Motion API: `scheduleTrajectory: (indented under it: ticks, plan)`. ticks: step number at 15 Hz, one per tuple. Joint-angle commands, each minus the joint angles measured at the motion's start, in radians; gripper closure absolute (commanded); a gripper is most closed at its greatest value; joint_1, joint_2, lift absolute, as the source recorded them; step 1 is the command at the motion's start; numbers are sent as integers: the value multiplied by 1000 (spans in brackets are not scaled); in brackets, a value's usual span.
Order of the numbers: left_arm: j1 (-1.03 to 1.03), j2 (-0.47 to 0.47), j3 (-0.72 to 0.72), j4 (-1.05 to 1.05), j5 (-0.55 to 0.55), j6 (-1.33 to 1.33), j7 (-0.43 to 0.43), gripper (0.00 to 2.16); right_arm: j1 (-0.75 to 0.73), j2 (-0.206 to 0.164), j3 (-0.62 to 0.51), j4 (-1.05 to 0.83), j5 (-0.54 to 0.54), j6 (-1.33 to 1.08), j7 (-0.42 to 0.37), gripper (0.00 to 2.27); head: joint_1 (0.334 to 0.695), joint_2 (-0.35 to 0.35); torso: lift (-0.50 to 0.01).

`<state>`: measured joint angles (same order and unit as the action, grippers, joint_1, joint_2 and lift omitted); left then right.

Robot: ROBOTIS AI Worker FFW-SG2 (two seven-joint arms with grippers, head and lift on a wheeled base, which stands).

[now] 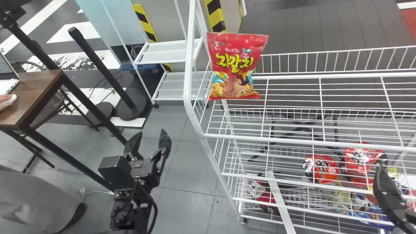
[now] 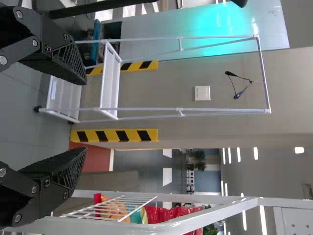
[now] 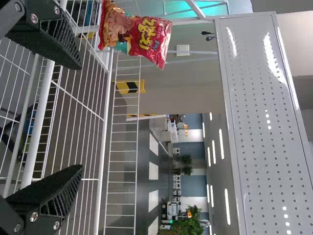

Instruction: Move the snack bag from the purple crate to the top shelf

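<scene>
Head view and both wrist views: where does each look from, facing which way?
Head view: on the head, facing forward and down at the rack; left hand, part of right hand.
Left wrist view: left wrist, facing a wall; left hand.
Right wrist view: right wrist, facing across the rack; right hand.
All share the snack bag.

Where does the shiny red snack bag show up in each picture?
Head view: the shiny red snack bag is upper middle, at the left end of the white wire rack.
Left wrist view: the bag is partly hidden behind the rack's end.
Right wrist view: at the rack's far end.
Shared landmark: the rack.
</scene>
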<state>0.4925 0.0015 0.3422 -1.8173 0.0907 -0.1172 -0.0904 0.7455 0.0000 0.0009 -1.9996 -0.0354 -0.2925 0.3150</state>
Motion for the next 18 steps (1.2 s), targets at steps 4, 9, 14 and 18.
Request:
scheduleTrajectory:
  ticks: [4,9,14,18]
  plan:
    - [5,-4,1,-10,1,0,0,431,2,1,2,4,-3,-18,1,97,695,350,0]
    - [5,-4,0,-8,4,3,-2,329,3,1,4,7,-3,-30,4,97,695,350,0]
    - [-8,-4,-2,1,3,3,-5,323,-6,1,10,25,-3,-46,6,97,695,350,0]
    - [-32,-4,-9,15,-2,15,-6,319,-20,1,8,39,-3,-46,4,97,695,350,0]
